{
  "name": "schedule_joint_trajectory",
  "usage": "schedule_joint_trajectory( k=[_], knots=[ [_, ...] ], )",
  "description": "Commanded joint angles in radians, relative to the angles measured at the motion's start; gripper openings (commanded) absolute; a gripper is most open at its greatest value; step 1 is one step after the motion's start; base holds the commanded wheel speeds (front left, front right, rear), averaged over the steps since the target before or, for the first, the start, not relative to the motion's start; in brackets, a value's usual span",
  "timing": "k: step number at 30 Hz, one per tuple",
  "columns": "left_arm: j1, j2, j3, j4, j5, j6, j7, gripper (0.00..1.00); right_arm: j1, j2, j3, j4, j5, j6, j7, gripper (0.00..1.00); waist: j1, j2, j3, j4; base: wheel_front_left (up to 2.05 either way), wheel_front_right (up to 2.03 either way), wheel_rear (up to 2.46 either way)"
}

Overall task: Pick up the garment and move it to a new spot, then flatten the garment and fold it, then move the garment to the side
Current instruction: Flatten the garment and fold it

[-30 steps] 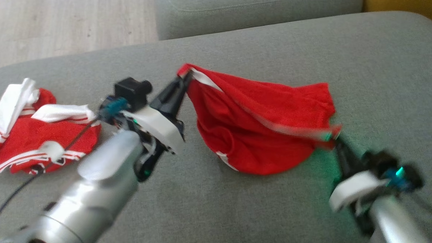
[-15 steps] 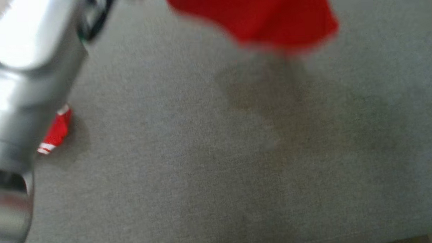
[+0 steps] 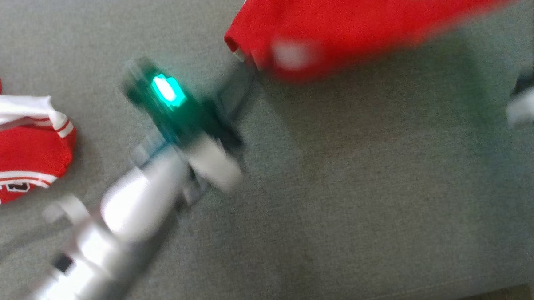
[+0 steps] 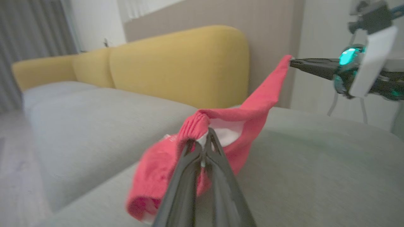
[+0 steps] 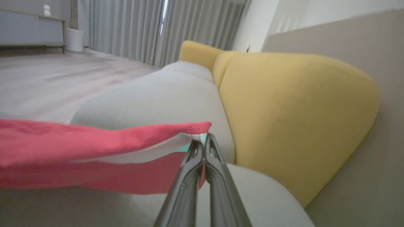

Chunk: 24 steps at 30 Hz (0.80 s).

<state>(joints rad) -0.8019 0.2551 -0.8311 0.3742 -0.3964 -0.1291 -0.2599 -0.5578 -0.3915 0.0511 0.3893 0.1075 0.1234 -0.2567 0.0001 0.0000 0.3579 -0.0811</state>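
The red garment (image 3: 356,22) with white trim hangs stretched above the grey sofa cushion (image 3: 361,186), blurred at the top of the head view. My left gripper (image 4: 203,140) is shut on a bunched, ribbed edge of the garment (image 4: 157,176). In the head view the left gripper (image 3: 246,68) reaches the cloth's left end, a green light glowing on its wrist. My right gripper (image 5: 203,137) is shut on the opposite corner of the garment (image 5: 79,142). The left wrist view shows the right gripper (image 4: 292,61) pinching that raised corner.
A second red-and-white garment (image 3: 18,145) lies crumpled at the cushion's left. Yellow backrests (image 4: 176,63) rise behind the grey seats. Pale wood floor (image 5: 47,75) lies beyond the sofa, and the cushion's front edge (image 3: 498,293) runs along the bottom right.
The head camera has swung, so the whole picture has shifted. Both grippers keep their hold, and the garment has come up off the cushion, pulled out longer between them.
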Motion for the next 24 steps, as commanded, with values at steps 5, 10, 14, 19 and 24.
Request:
schedule_joint_trajectory(
  k=[5,10,14,19,24],
  knots=[
    [0.152,-0.019,-0.102,-0.056,0.007,-0.001,-0.002,0.0,0.202,-0.012,-0.075,-0.08,-0.008,0.007,-0.005,0.0,-0.0001,0.0,-0.069,-0.017,0.0,0.0,0.0],
    [0.288,-0.013,-0.229,-0.004,-0.047,-0.001,-0.002,0.0,0.39,-0.006,-0.163,-0.148,-0.043,0.007,-0.005,0.0,-0.0001,0.0,-0.139,-0.049,0.0,0.0,0.0],
    [0.355,0.002,-0.277,0.028,-0.131,-0.001,-0.002,0.0,0.541,0.003,-0.242,-0.225,-0.064,0.007,0.0,0.0,-0.0001,0.0,-0.171,-0.06,0.0,0.0,0.0],
    [0.38,0.01,-0.292,-0.033,-0.228,-0.001,-0.002,0.0,0.646,0.027,-0.313,-0.353,-0.064,0.007,0.058,0.0,-0.0001,0.0,-0.179,-0.043,0.0,0.0,0.0],
    [0.347,-0.006,-0.307,-0.09,-0.347,-0.001,-0.002,0.0,0.61,-0.002,-0.312,-0.379,-0.055,0.007,0.119,0.0,-0.0001,0.0,-0.157,0.009,0.0,0.0,0.0]
  ],
)
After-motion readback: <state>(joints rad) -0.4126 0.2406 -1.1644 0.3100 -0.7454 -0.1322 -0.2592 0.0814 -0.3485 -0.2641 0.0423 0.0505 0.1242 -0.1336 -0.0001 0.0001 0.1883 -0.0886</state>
